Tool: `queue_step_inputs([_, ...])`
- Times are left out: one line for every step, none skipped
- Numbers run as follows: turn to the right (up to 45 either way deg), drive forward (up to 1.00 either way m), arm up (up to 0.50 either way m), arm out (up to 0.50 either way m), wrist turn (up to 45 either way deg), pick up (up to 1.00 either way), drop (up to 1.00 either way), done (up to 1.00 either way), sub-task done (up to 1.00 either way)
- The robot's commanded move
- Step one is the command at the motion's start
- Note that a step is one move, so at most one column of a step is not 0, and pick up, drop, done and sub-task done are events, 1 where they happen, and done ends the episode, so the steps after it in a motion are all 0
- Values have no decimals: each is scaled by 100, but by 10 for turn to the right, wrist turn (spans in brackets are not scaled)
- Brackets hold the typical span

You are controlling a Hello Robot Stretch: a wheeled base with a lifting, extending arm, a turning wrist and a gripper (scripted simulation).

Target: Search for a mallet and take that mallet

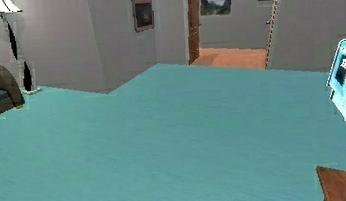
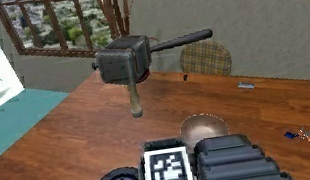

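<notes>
Teal floor (image 1: 183, 128) and grey walls (image 1: 77, 44) surround a wooden table (image 2: 88, 128) near a window (image 2: 53, 22).

the table (image 2: 68, 130) is brown wood, smooth, its grain showing under a soft sheen. the mallet (image 2: 124, 60) has a dark grey head that looks to me like dull metal, its edges catching a little light; its handle is dark and matt. the shallow dish (image 2: 204, 128) looks like brushed grey metal. the chair back (image 2: 206, 60) looks woven, rough and checked. my arm's casing (image 2: 236, 162) is black, ribbed, matt plastic. the floor (image 1: 163, 129) is teal and matt, like carpet; the boards (image 1: 228, 57) are orange wood. the walls (image 1: 77, 44) are flat grey paint.
</notes>
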Motion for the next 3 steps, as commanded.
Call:
queue_step_inputs([0, 0, 0, 44, 0, 0, 0, 0, 0])
queue_step_inputs([0, 0, 0, 0, 450, 0, 0, 0, 0])
queue_step_inputs([0, 0, 0, 0, 450, 0, 0, 0, 0])
